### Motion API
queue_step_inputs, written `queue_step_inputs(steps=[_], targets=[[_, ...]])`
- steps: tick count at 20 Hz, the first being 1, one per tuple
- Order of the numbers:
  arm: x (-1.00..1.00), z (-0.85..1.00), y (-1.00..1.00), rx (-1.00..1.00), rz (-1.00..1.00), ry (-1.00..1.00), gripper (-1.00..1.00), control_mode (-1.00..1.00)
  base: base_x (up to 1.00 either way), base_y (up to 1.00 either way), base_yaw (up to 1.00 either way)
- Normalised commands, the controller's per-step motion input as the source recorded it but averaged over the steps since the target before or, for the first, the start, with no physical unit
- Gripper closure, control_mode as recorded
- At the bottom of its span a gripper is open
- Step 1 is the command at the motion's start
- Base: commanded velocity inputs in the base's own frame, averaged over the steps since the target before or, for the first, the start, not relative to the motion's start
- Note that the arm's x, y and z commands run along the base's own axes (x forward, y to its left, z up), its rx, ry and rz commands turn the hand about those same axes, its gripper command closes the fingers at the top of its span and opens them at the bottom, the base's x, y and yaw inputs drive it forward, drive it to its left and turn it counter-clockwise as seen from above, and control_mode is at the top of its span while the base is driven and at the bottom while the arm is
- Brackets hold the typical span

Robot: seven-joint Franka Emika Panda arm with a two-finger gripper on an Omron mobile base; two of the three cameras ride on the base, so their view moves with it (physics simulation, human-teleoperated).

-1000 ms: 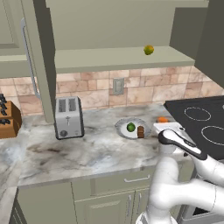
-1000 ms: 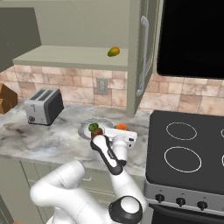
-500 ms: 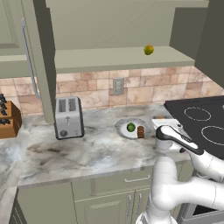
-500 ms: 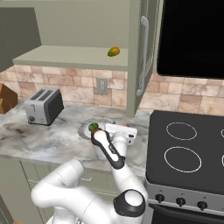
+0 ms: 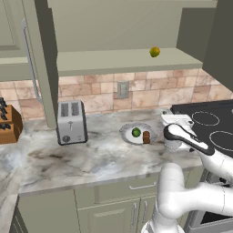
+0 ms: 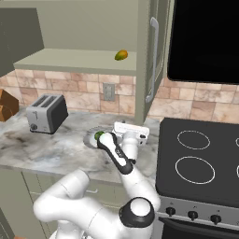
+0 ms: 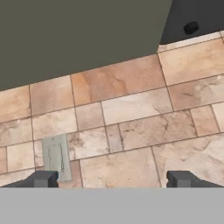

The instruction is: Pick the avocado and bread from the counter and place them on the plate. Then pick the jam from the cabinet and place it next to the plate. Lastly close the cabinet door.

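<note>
The plate (image 5: 127, 132) lies on the marble counter (image 5: 91, 154), with the dark green avocado (image 5: 136, 132) and the reddish-brown bread (image 5: 146, 137) on it. My gripper (image 5: 176, 117) hovers just right of the plate, pointing at the tiled wall. In the hand view the gripper (image 7: 112, 179) is open, its fingertips (image 7: 43, 178) far apart with nothing between them. The cabinet door (image 5: 42, 59) stands open, its silver handle (image 5: 29, 63) facing left. The jam is hidden. In the right base view the avocado (image 6: 99, 136) peeks out beside my arm.
A yellow-green fruit (image 5: 154, 52) sits on the open cabinet shelf. A toaster (image 5: 71, 122) stands left of the plate, a knife block (image 5: 8, 125) at the far left. The black stove (image 5: 211, 125) adjoins the counter on the right. A wall outlet (image 7: 56, 155) faces the gripper.
My hand has lifted a little beside the plate. The orange jar that showed right of the plate earlier is now behind the hand. Avocado and bread have not moved.
</note>
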Motion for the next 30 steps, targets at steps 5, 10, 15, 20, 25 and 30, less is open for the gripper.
queue_step_inputs(steps=[5, 10, 15, 20, 25, 30], targets=[[-0.48, 0.96, 0.04, 0.01, -0.10, 0.00, -1.00, -1.00, 0.00, 0.00, 0.00], [-0.56, 0.99, 0.46, -0.01, -0.10, 0.03, -1.00, -1.00, 0.00, 0.00, 0.00], [-0.62, 0.96, 0.51, -0.05, -0.05, 0.12, -1.00, -1.00, 0.00, 0.00, 0.00], [-0.55, 1.00, 0.30, -0.06, -0.09, 0.06, -1.00, -1.00, 0.00, 0.00, 0.00], [-0.44, 1.00, 0.09, -0.01, -0.12, 0.19, -1.00, -1.00, 0.00, 0.00, 0.00], [-0.76, 1.00, 0.00, -0.01, -0.02, 0.36, -1.00, -1.00, 0.00, 0.00, 0.00]])
